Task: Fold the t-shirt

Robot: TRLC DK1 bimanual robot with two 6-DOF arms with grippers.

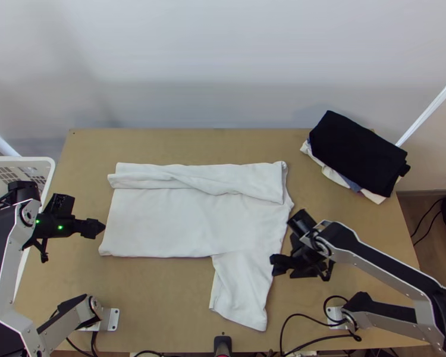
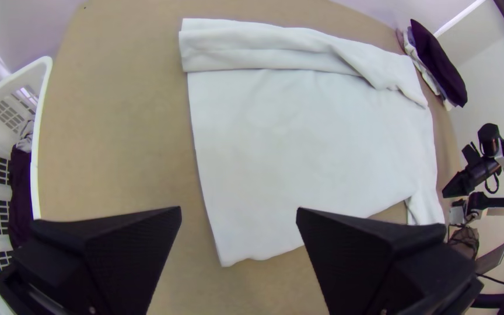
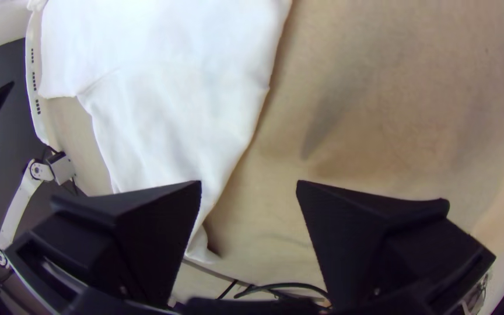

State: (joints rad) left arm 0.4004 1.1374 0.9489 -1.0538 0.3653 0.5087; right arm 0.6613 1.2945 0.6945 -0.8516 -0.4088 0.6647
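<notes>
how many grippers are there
2: the left gripper beside the white t-shirt, at the end away from its outstretched sleeve, and the right gripper beside that sleeve.

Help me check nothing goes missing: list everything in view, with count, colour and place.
T-shirt: one, white, spread mid-table, far edge folded over
Clothes stack: one, black on top, far right corner
Table: one, light wooden, centre
Basket: one, white, table's left
Cloth in basket: count unclear, dark
Cables: several, black, near edge and right
Poles: two, white, left and right
Arms: two, grey and black, lower corners
Left gripper: one, black, left of shirt
Right gripper: one, black, by sleeve
</notes>
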